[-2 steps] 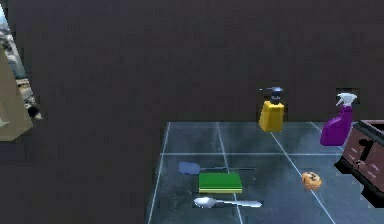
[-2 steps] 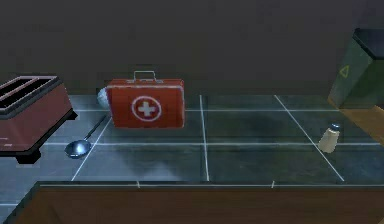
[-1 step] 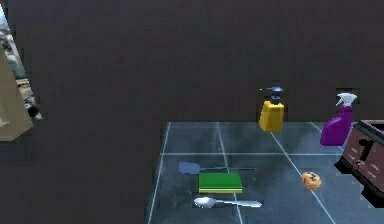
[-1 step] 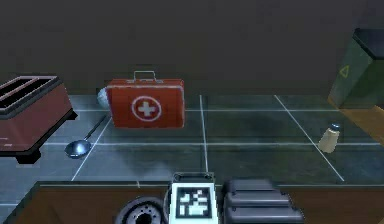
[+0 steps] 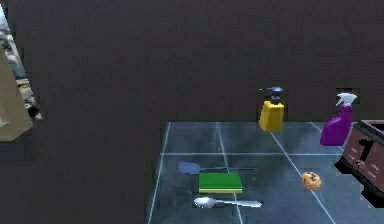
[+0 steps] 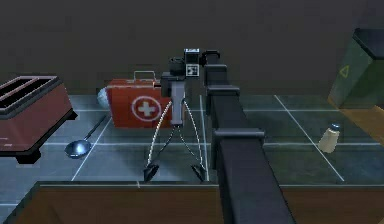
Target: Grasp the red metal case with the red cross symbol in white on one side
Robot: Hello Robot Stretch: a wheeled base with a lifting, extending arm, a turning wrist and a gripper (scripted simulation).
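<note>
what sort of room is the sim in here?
Probably a kitchen. A tiled worktop carries a toaster, a spoon and a green sponge, with a yellow pump bottle and a purple spray bottle farther back.

On the counter (image 6: 290, 120), the case (image 6: 140, 103) stands right of the toaster (image 6: 25, 110), a ladle (image 6: 85, 140) between them, a small shaker (image 6: 329, 138) well right; the gripper (image 6: 176, 172) seems before the case.
</note>
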